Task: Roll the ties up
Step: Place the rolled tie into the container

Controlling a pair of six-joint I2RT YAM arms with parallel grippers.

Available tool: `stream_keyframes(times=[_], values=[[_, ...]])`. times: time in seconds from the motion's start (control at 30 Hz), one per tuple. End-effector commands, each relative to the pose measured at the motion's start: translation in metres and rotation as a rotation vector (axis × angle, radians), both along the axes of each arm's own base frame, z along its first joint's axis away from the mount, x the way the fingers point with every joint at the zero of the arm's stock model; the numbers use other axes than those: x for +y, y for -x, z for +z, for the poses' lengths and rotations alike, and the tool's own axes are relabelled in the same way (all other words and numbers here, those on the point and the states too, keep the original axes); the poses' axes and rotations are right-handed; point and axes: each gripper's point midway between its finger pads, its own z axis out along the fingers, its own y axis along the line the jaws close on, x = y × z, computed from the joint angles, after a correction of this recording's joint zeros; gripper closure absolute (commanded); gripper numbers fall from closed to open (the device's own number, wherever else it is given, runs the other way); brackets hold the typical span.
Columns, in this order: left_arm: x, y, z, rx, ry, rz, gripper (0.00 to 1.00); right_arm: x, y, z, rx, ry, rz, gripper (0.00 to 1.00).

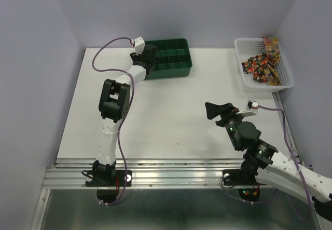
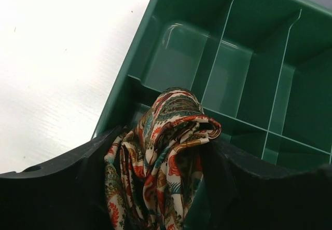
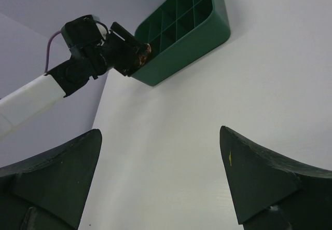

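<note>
Rolled tie (image 2: pixel 171 116) sits between the left hand's (image 2: pixel 163 143) fingers, perhaps gripped, I cannot tell; green compartment tray (image 2: pixel 129 69) beneath it; right hand (image 3: pixel 161 178) wide open.

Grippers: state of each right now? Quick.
Left gripper: rolled tie between its jaws over the green tray; gripped or loose cannot be told.
Right gripper: open, holding nothing.

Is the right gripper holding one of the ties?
No, the right gripper stands wide open above the white table, and nothing lies between its jaws.
</note>
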Motion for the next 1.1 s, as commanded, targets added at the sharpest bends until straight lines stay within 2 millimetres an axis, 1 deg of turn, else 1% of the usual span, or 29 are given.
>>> stream_keyframes(times=[0.0, 0.13, 0.27, 0.3, 0.37, 0.4, 0.43, 0.47, 0.5, 0.53, 0.57, 0.7, 0.8, 0.9, 1.0, 1.03, 1.07], values=[[0.017, 0.02, 0.007, 0.079, -0.085, 0.002, 0.28, -0.003, -0.003, 0.001, -0.007, -0.021, -0.024, 0.0], [0.011, 0.018, 0.03, 0.043, -0.081, -0.017, 0.28, -0.001, -0.004, -0.001, -0.003, -0.012, -0.021, 0.0], [0.014, 0.024, 0.054, 0.024, -0.101, 0.01, 0.27, 0.0, -0.005, -0.001, -0.002, -0.005, -0.021, 0.0], [0.015, 0.024, 0.058, 0.018, -0.1, 0.014, 0.1, 0.0, -0.005, -0.001, -0.003, -0.006, -0.022, 0.0], [0.018, 0.026, 0.069, 0.013, -0.108, 0.021, 0.09, 0.0, -0.005, 0.0, -0.004, -0.008, -0.021, 0.0], [0.019, 0.027, 0.071, 0.016, -0.11, 0.029, 0.03, 0.001, -0.005, -0.001, -0.002, -0.004, -0.017, 0.0], [0.019, 0.026, 0.079, 0.007, -0.109, 0.029, 0.02, 0.001, -0.005, 0.0, -0.006, -0.009, -0.016, 0.0], [0.02, 0.028, 0.079, 0.02, -0.114, 0.028, 0.01, 0.001, -0.004, 0.0, -0.006, -0.007, -0.014, 0.0], [0.019, 0.027, 0.08, 0.022, -0.121, 0.021, 0.01, 0.001, -0.005, 0.0, -0.007, -0.007, -0.014, 0.0], [0.018, 0.026, 0.087, 0.013, -0.119, 0.017, 0.01, 0.001, -0.005, -0.001, -0.006, -0.005, -0.013, 0.0], [0.017, 0.027, 0.085, 0.027, -0.119, 0.008, 0.01, 0.002, -0.005, 0.0, -0.006, -0.006, -0.013, 0.0], [0.015, 0.027, 0.094, 0.027, -0.117, -0.014, 0.01, 0.003, -0.005, -0.001, -0.004, -0.003, -0.011, 0.0], [0.016, 0.029, 0.095, 0.035, -0.129, -0.019, 0.01, 0.003, -0.005, -0.001, -0.003, 0.001, -0.008, 0.0], [0.015, 0.03, 0.09, 0.05, -0.128, -0.037, 0.01, 0.002, -0.005, -0.001, -0.005, -0.003, -0.011, 0.0], [0.011, 0.029, 0.082, 0.054, -0.114, -0.066, 0.08, 0.004, -0.005, 0.0, -0.006, -0.007, -0.002, 0.0], [0.01, 0.028, 0.08, 0.056, -0.113, -0.072, 0.16, 0.005, -0.005, -0.001, -0.005, -0.006, -0.001, 0.0], [0.009, 0.028, 0.078, 0.058, -0.112, -0.08, 0.19, 0.006, -0.005, -0.002, -0.003, -0.004, 0.004, 0.0]])
